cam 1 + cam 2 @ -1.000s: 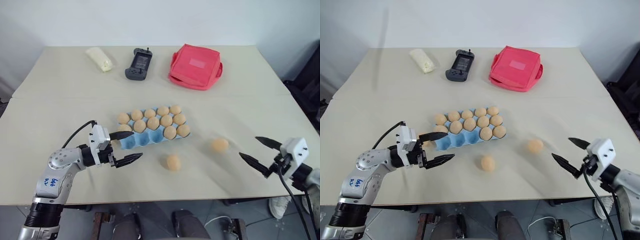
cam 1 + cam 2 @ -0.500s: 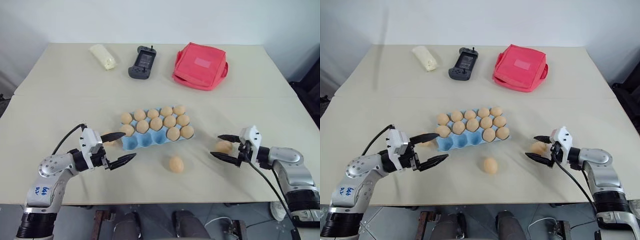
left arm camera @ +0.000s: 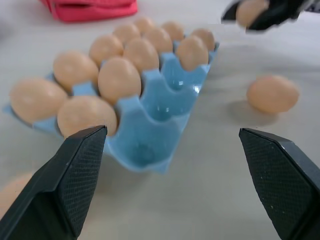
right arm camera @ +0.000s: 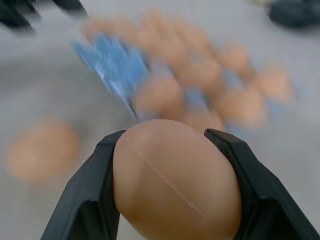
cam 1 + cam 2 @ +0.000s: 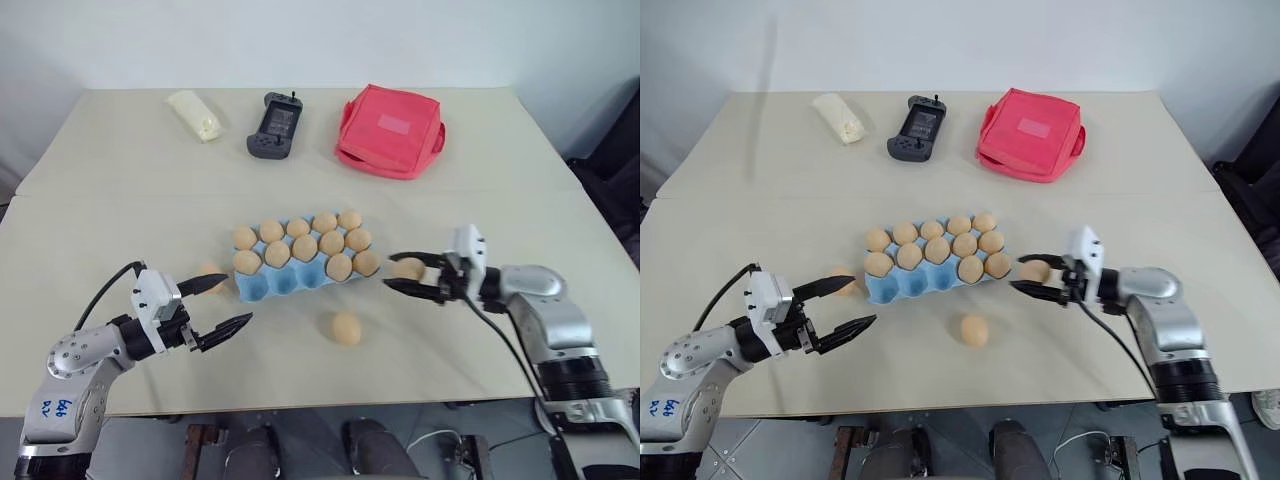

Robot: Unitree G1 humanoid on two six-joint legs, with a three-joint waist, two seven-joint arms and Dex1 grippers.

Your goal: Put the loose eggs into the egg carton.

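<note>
Right gripper: my right gripper [image 5: 408, 276] pinches one egg [image 5: 407, 268] between its two black fingers, right of centre in the left eye view, just beside the carton's right end.
Left gripper: my left gripper [image 5: 218, 304] is spread wide with nothing between the fingers, at the lower left of the frame.
Egg carton: the egg carton [image 5: 285, 281] is a light blue moulded tray with scalloped cup walls, mid-frame on the surface [image 5: 120, 215]; tan eggs fill its two far rows, the near row has two eggs at its right end and is otherwise bare.
Loose eggs: smooth, tan-orange ovals; one loose egg [image 5: 346, 327] lies on the surface below the carton, another egg [image 5: 209, 273] sits just left of the carton, partly behind my left finger.
Right wrist view: the held egg [image 4: 176, 182] shows a fine seam line across its shell.
Left wrist view: glossy empty cups [image 3: 157, 107] of the carton up close.
Far edge: a pale cream packet [image 5: 196, 114], a dark handheld controller [image 5: 274, 126] and a red square pouch [image 5: 390, 130] stand along the top of the frame.
</note>
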